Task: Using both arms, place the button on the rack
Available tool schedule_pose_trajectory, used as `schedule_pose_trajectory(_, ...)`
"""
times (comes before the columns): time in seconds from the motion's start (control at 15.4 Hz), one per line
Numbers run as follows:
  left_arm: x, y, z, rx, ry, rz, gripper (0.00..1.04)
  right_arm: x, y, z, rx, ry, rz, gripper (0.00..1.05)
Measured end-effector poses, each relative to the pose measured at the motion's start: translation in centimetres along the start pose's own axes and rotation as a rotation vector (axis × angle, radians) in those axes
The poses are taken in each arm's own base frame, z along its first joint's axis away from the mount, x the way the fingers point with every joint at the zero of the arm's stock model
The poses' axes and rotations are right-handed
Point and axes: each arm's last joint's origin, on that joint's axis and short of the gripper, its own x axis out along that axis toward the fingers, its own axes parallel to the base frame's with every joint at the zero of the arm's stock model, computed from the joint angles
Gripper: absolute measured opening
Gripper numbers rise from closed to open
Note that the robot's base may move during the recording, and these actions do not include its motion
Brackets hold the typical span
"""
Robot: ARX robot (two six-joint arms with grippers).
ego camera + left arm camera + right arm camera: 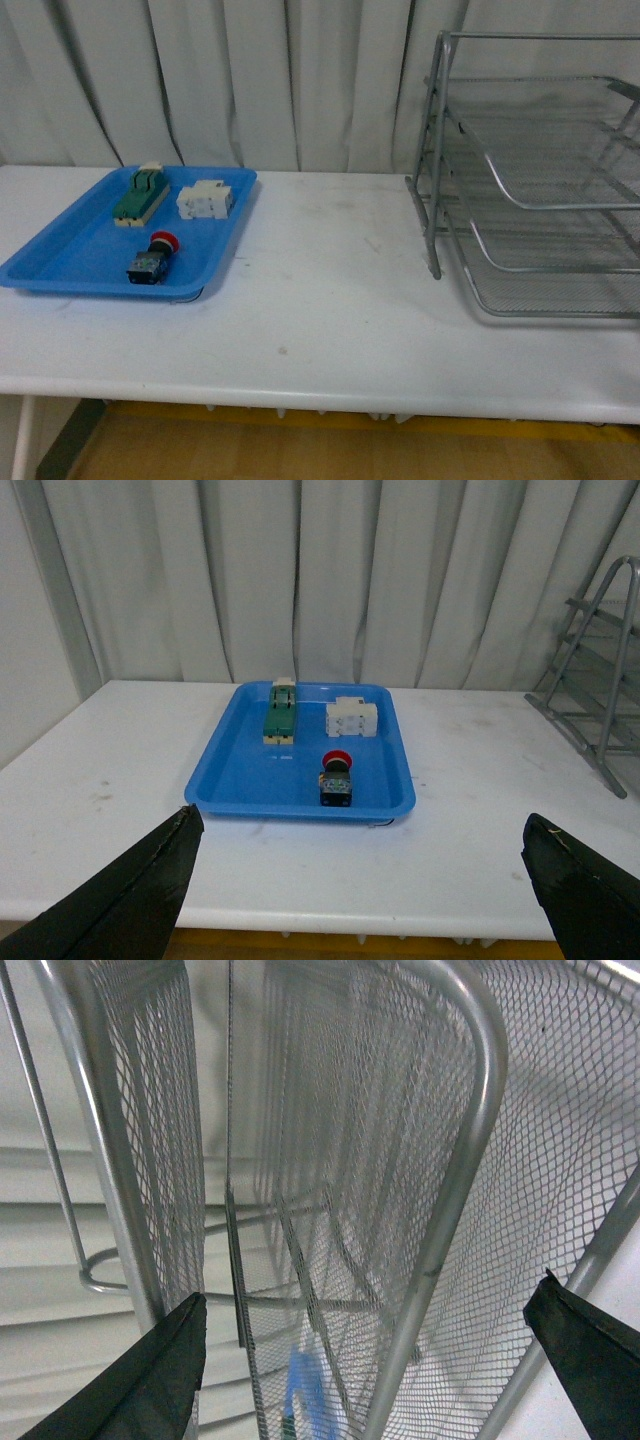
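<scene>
- You see the button lying on its side inside the blue tray, towards the tray's near rim. Its red cap faces the curtain and its black body faces the robot.
- Further back in the same tray, the green-and-cream terminal block lies on the left. The white component sits just beside it on the right. Both are apart from the button.
- The tray rests on the left part of the white table. The rack stands on the table's right part, well apart from the tray, with its three mesh tiers stepped towards the robot.
- Your left gripper has its jaws spread wide and holds nothing. Its black fingers frame the tray from above the table's near edge, and the button sits between them in that view, well away.
- Your right gripper is also spread wide and empty. It is close up against the rack's mesh and tubular frame.
- Neither arm shows in the front view.
</scene>
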Motion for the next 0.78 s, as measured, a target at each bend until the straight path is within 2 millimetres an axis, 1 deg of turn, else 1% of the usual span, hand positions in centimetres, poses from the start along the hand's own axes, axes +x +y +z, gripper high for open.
schedule_pose_trajectory(0.13,0.0,0.0,0.0,0.0,0.0,0.0,0.98,0.3,-0.5,-0.8,-0.014,0.028,-0.014,0.98)
schedule_pose_trajectory(0.32,0.0,0.0,0.0,0.0,0.0,0.0,0.98,0.7,-1.5,-1.4,-0.021,0.044,-0.043,0.98)
schedule_pose_trajectory(0.58,0.0,0.0,0.0,0.0,0.0,0.0,0.98,2.1,-1.3,-1.2,-0.045,0.031,-0.02,0.98)
schedule_pose_trajectory(0.65,0.0,0.0,0.0,0.0,-0.001,0.0,0.98,2.3,-1.3,-1.2,-0.048,0.029,-0.015,0.96)
schedule_pose_trajectory(0.71,0.0,0.0,0.0,0.0,0.0,0.0,0.98,2.4,-1.2,-1.3,-0.05,0.032,-0.015,0.88)
schedule_pose_trajectory(0.78,0.0,0.0,0.0,0.0,0.0,0.0,0.98,2.4,-1.2,-1.3,-0.051,0.033,-0.018,0.76)
